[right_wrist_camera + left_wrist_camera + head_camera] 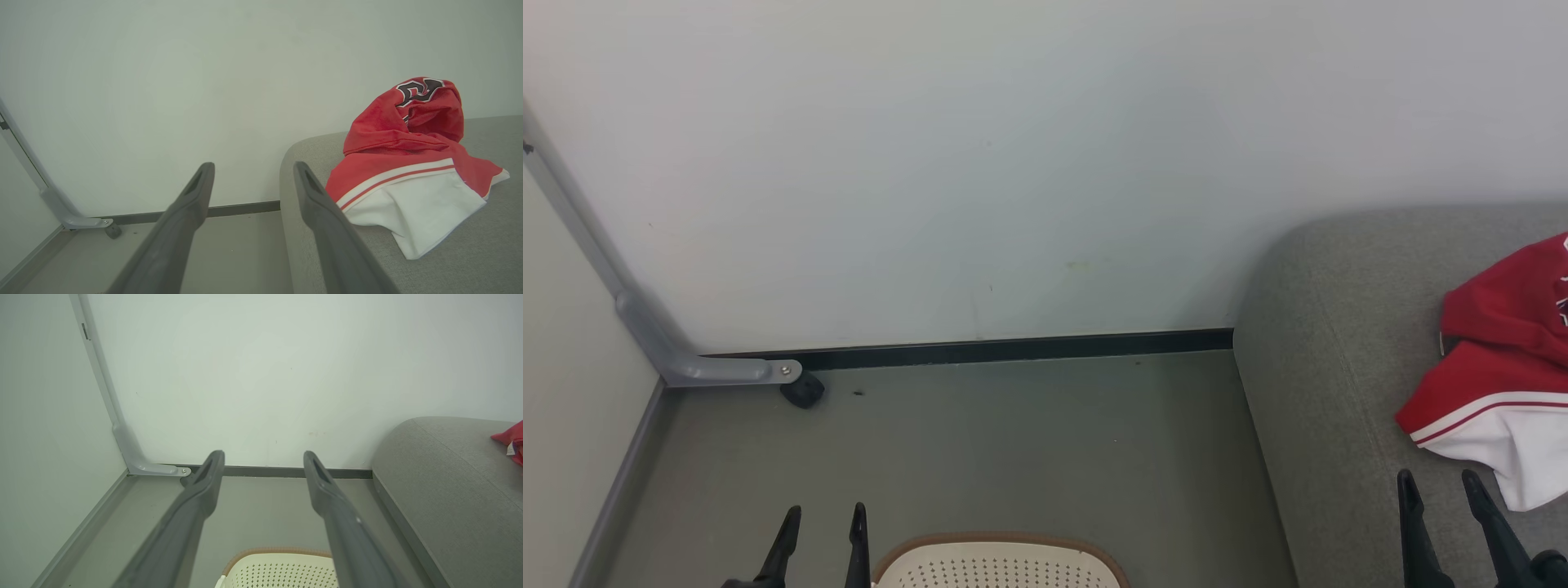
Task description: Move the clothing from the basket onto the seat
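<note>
- At the head view's bottom edge, left gripper (825, 523): fingers apart, empty, just left of the basket (1001, 542) rim, likely placed to reach in.
- Right gripper (1437, 490): fingers apart, empty, over the seat (1339, 367).
- Red-and-white clothing (1503, 367) heaped on seat, just beyond right gripper; that piece looks delivered.
- Basket interior mostly hidden; can't tell what's left.

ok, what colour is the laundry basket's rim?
Brown rim, on a cream perforated laundry basket. The head view shows it best.

Grey frame foot (727, 371) with black caster (803, 390) against white wall (1013, 163)
</note>
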Robot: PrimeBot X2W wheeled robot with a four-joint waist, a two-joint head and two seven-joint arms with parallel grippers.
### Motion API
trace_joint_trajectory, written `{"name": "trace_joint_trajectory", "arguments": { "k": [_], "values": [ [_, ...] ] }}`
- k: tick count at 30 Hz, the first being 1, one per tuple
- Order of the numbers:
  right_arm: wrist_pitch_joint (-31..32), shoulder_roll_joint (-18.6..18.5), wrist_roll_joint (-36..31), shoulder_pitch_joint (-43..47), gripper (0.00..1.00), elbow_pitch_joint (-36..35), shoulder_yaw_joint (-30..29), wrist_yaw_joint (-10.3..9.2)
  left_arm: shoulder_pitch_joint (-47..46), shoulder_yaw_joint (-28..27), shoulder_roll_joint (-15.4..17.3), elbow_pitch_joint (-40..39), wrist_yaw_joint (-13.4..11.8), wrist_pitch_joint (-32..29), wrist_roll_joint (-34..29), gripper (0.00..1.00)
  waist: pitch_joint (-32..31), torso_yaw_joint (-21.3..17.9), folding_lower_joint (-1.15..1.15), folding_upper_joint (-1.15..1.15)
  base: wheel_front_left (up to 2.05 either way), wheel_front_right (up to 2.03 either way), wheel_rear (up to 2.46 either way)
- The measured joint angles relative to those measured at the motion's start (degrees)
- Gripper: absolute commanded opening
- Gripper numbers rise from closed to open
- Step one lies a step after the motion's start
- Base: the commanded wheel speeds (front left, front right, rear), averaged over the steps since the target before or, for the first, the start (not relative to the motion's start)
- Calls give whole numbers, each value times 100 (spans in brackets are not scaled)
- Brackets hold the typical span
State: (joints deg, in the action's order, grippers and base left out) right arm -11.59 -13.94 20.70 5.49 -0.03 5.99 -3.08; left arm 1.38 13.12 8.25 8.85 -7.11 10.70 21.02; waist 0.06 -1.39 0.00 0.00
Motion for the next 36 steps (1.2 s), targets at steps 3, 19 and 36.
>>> {"name": "trace_joint_trajectory", "arguments": {
  "k": [3,19,36],
  "values": [
    [48,-13,0,1,100,-11,-2,0,0,-4,-23,14,0,0,-1,100,-3,9,0,0,0,0,0],
    [172,-24,1,6,0,-121,2,-45,6,-16,-103,102,4,-1,-42,0,-17,29,0,0,0,0,0],
    [398,253,815,80,0,296,-114,59,142,-196,-180,386,165,-232,768,0,-13,45,0,0,0,0,0]
  ]
}}
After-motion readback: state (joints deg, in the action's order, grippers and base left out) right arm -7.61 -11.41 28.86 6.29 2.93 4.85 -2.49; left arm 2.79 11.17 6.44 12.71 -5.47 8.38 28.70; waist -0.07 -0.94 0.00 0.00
